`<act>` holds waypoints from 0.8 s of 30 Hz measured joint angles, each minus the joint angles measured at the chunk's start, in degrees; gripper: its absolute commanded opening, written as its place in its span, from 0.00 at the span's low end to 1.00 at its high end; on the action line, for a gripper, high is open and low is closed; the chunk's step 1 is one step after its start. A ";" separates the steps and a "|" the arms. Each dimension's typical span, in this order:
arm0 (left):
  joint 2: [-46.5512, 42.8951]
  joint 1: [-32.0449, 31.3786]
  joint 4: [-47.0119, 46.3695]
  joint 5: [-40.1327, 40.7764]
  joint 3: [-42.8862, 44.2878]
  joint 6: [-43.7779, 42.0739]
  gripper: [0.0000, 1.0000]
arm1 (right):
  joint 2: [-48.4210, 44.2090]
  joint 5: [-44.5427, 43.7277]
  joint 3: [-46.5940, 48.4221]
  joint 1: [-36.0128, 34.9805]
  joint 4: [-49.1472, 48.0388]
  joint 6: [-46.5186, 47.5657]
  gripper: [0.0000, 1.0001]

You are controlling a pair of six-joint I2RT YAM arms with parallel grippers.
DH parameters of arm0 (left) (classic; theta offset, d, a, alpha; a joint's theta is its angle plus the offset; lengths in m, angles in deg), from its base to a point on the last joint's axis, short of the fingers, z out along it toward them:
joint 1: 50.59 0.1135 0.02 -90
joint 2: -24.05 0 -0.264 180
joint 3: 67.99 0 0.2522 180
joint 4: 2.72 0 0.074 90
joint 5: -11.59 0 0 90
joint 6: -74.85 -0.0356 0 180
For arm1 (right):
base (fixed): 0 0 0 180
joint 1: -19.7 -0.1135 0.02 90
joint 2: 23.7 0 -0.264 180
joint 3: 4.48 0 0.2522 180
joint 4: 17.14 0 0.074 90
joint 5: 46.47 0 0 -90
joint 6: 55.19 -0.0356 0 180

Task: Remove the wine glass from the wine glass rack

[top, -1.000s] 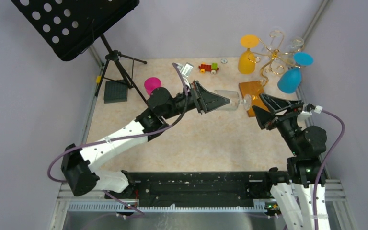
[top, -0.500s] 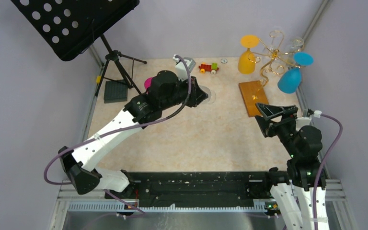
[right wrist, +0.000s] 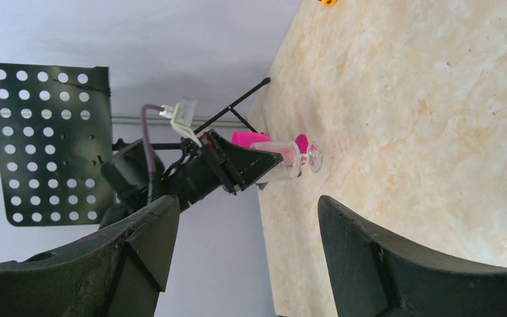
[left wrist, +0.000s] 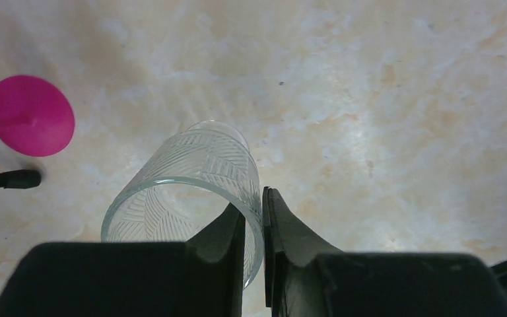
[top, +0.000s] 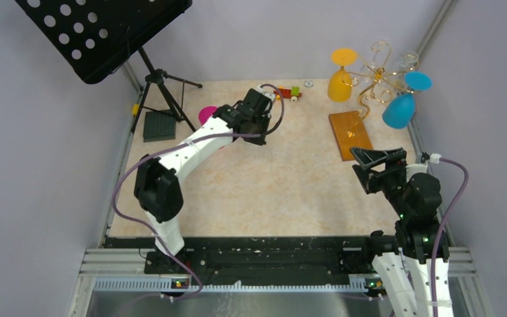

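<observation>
The gold wire rack point(top: 371, 71) stands on its orange-brown wooden base point(top: 350, 134) at the back right. A yellow glass point(top: 340, 82) and a blue glass point(top: 398, 109) hang on it. My left gripper point(top: 256, 125) points down near the back middle, away from the rack. It is shut on the rim of a clear patterned wine glass point(left wrist: 191, 178), one finger inside the bowl and one outside point(left wrist: 254, 198). The right wrist view shows this glass point(right wrist: 278, 164) upright with its foot at the tabletop. My right gripper point(top: 376, 158) is open and empty, just in front of the base.
A pink glass point(top: 208, 115) stands beside my left arm, its foot in the left wrist view point(left wrist: 31, 115). A black music stand point(top: 99, 33) on a tripod point(top: 162, 92) fills the back left. A toy train point(top: 288, 94) sits at the back.
My left arm has swung the clear glass from beside the rack's base to the back middle and turned it upright. My right gripper has drawn back a little, still open.
</observation>
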State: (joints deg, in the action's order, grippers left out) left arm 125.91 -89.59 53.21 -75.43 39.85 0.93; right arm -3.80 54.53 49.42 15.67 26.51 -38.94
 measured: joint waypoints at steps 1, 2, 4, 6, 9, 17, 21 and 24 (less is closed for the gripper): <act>1.75 0.70 1.27 0.59 1.14 -0.17 0.00 | 0.00 0.04 0.00 0.00 0.31 0.24 0.77; 3.39 1.22 2.47 1.40 2.36 -0.28 0.00 | 0.00 0.04 0.00 0.00 0.52 0.31 0.77; 6.10 1.88 4.24 3.19 4.63 -0.85 0.00 | -0.04 0.04 0.00 0.00 1.07 0.37 0.77; 8.07 2.25 5.03 4.57 6.32 -1.38 0.00 | -0.13 0.02 0.00 0.00 1.42 0.50 0.77; 9.92 2.93 5.49 5.53 7.98 -2.14 0.00 | -0.52 0.00 -0.02 0.00 1.79 0.52 0.77; 12.63 5.51 4.42 7.50 10.12 -3.23 0.00 | -0.68 0.00 -0.04 0.00 2.75 0.52 0.77; 14.93 6.93 4.07 8.48 11.41 -3.96 0.00 | -0.70 0.02 -0.50 0.00 2.78 0.52 0.77; 16.61 7.74 3.78 9.01 11.67 -4.28 0.00 | -0.72 0.09 -0.90 0.00 2.75 0.52 0.77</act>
State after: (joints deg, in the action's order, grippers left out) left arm 142.52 -81.85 57.00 -66.42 51.53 -3.36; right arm -4.52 54.62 48.53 15.67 29.27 -38.42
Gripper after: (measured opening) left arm 0.160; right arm 0.767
